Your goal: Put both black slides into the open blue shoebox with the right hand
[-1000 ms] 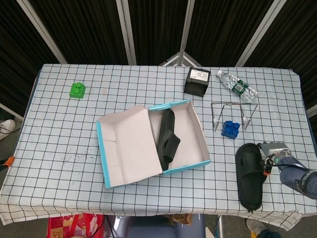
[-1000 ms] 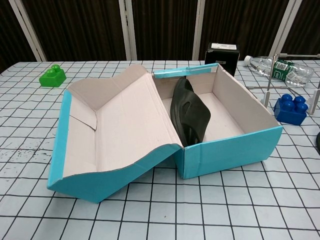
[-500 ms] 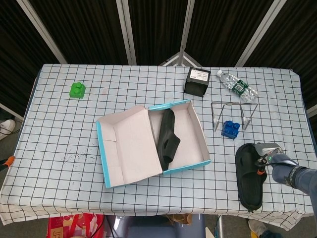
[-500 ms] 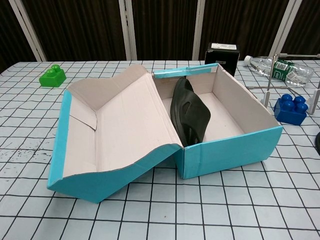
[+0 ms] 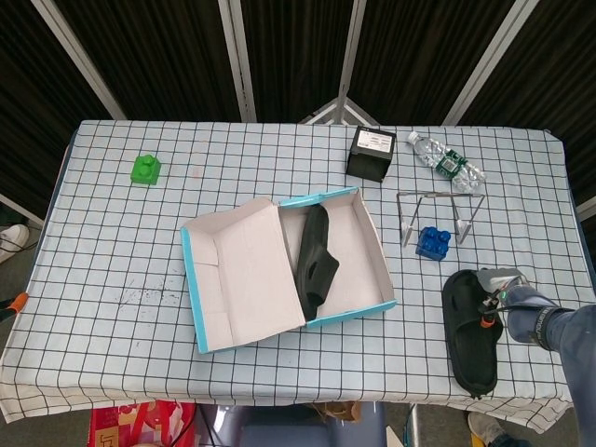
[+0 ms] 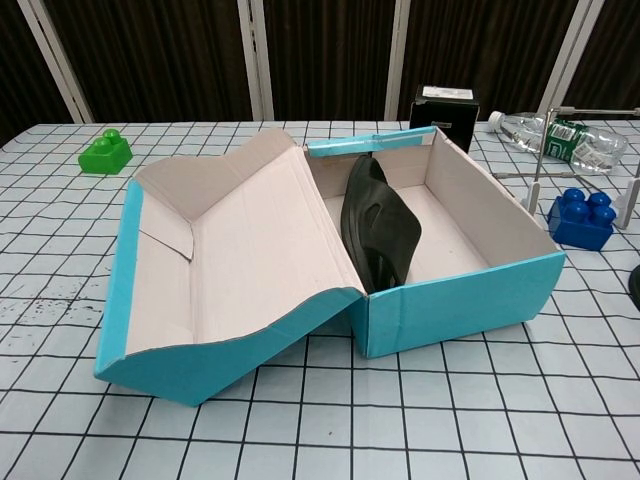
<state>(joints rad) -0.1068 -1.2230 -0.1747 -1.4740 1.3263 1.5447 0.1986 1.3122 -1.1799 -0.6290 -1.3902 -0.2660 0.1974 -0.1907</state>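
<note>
My right hand (image 5: 504, 296) sits on second slide (image 5: 469, 326) near surface edge, fingers' grip unclear; first slide (image 5: 314, 262) already in shoebox (image 5: 382, 265). Weak hold could knock it off.

Two black slides: one in the blue shoebox (image 5: 346, 244) (image 5: 314, 264), one on the table (image 5: 468, 321). One shoebox, one green block (image 5: 145, 169), one blue block (image 5: 432, 241), one black box (image 5: 371, 154), one water bottle (image 5: 447, 162), one wire rack (image 5: 440, 212).
</note>
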